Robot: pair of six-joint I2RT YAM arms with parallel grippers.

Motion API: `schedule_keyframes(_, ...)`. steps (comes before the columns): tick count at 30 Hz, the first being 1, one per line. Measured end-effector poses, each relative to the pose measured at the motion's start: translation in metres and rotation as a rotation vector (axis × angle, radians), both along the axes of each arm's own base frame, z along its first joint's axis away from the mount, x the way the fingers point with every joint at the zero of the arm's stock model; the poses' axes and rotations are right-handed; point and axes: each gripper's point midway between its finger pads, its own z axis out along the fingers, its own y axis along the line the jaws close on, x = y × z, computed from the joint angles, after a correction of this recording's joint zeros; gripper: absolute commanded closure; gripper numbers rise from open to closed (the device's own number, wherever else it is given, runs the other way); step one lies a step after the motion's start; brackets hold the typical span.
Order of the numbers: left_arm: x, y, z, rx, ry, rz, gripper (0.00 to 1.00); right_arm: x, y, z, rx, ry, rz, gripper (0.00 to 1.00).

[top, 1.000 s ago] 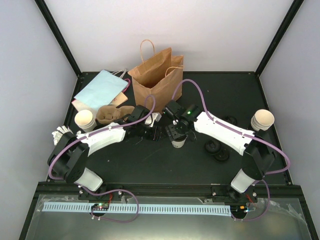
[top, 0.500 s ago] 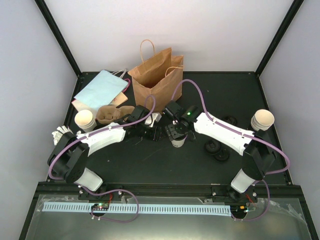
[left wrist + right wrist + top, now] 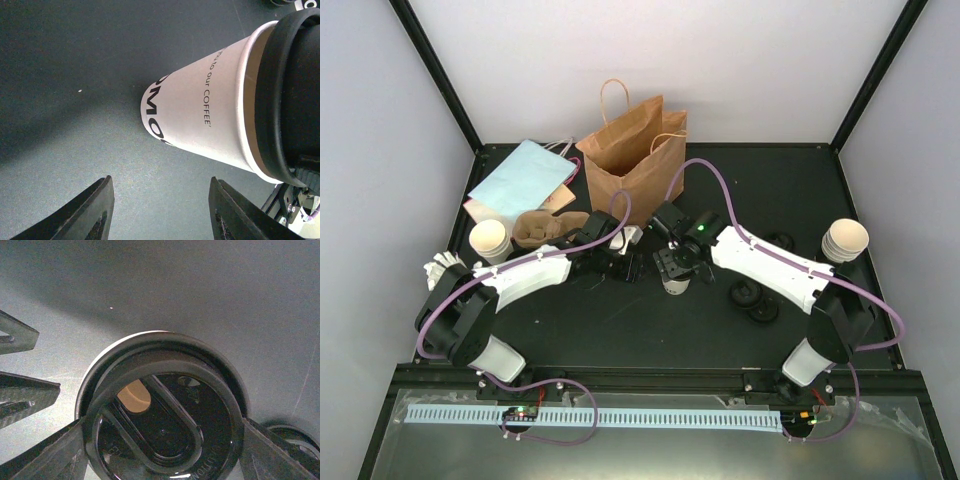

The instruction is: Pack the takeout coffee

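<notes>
Well to the left of the left jaws, a stack of empty paper cups (image 3: 490, 240) stands near the counter's (image 3: 620, 325) edge. A flat pale-blue bag (image 3: 520, 173) lies behind the stack. A brown cardboard cup carrier (image 3: 545, 228) sits between the stack and the jaws, just beside the left arm (image 3: 520, 275).

The left jaws are released. Their two fingers (image 3: 95, 212) stand apart over bare counter with nothing between them. The takeout coffee cup (image 3: 200, 120) is just ahead of them and to their right, close but not touched. It is white outside with black lettering and stands on the counter.

Behind both sets of jaws, near the back of the counter, a brown paper bag (image 3: 635, 160) with handles stands upright with its mouth open.

The right jaws are directly above the cup, clenched on its round black lid (image 3: 165, 410). One finger (image 3: 272, 455) presses each side of the lid's rim. The lid sits over the cup's mouth, and the cup's tan inside shows through the lid's opening. Whether the lid is pushed fully home cannot be told.

To the right of the right jaws, beside the right arm (image 3: 770, 265), a few loose black lids (image 3: 755, 298) lie on the counter. Farther right, well apart from the jaws, a second stack of paper cups (image 3: 845, 240) stands near the counter's right edge.
</notes>
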Motion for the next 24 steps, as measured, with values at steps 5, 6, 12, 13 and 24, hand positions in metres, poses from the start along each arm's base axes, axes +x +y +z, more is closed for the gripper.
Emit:
schedule_keyframes(5,0.0,0.0,0.0,0.0,0.0,0.0,0.46,-0.002,0.0,-0.004,0.0,0.009,0.001,0.21)
schedule_keyframes(6,0.0,0.0,0.0,0.0,0.0,0.0,0.46,-0.002,-0.001,-0.005,-0.001,0.011,0.002,0.21)
schedule_keyframes(12,0.0,0.0,0.0,0.0,0.0,0.0,0.46,0.0,0.002,-0.007,0.02,-0.008,0.002,0.21)
schedule_keyframes(13,0.0,0.0,0.0,0.0,0.0,0.0,0.46,0.001,0.002,-0.007,0.023,-0.012,0.002,0.21)
schedule_keyframes(24,0.007,-0.005,0.011,-0.018,-0.024,0.0,0.46,0.0,0.004,-0.006,0.076,-0.046,0.004,0.21)
